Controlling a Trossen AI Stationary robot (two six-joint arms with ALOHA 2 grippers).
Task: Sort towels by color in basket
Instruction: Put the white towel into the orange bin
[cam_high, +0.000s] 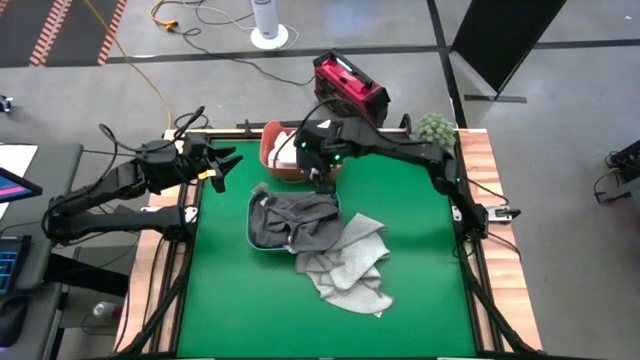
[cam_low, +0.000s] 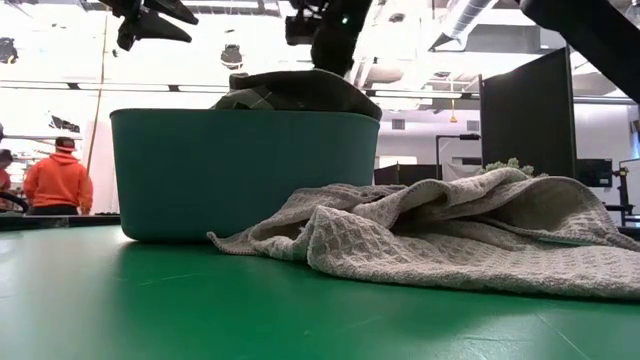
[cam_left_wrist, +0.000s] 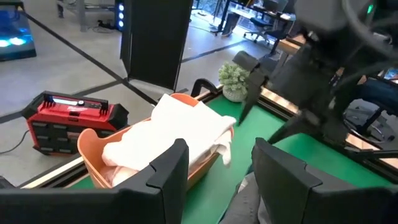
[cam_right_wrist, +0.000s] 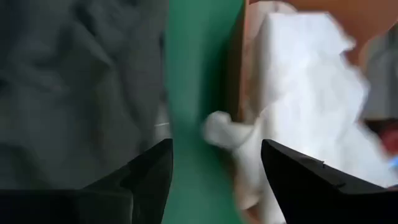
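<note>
Overhead, right hand (cam_high: 322, 183) hangs open between orange tub (cam_high: 268, 150) and teal tub (cam_high: 255, 238).

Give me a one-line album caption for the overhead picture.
Open right gripper hovers between orange tub of white towels and teal tub of dark grey towels; light grey towel waits.

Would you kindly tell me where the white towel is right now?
In the high view, the white towel lies in the orange basket at the table's far edge, beside the right gripper.
</note>
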